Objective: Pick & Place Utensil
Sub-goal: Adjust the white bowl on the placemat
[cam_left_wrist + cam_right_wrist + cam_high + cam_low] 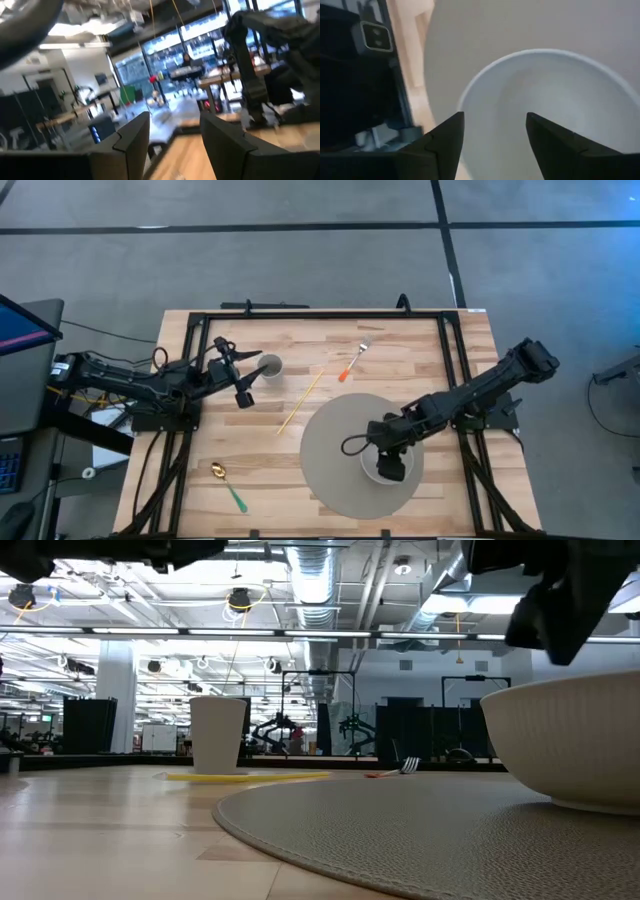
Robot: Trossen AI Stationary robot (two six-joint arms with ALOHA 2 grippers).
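Observation:
Three utensils lie flat on the wooden table: an orange-handled fork [353, 360] near the far edge, a yellow stick [300, 402] beside the mat, and a gold spoon with a green handle [228, 485] near the near edge. A white bowl [388, 467] stands on a round grey mat [340, 450]. My right gripper [495, 125] hovers open just above the bowl [555, 110], pointing down into it. My left gripper [240, 376] is open, raised off the table next to a white cup [270, 367], and touches nothing.
The white cup [217, 735] stands upright on the far left part of the table. A black frame [320, 313] runs along the table's edges. The low view shows the stick [245, 777], the fork [395, 770] and the bowl [570, 745] on the mat [400, 830].

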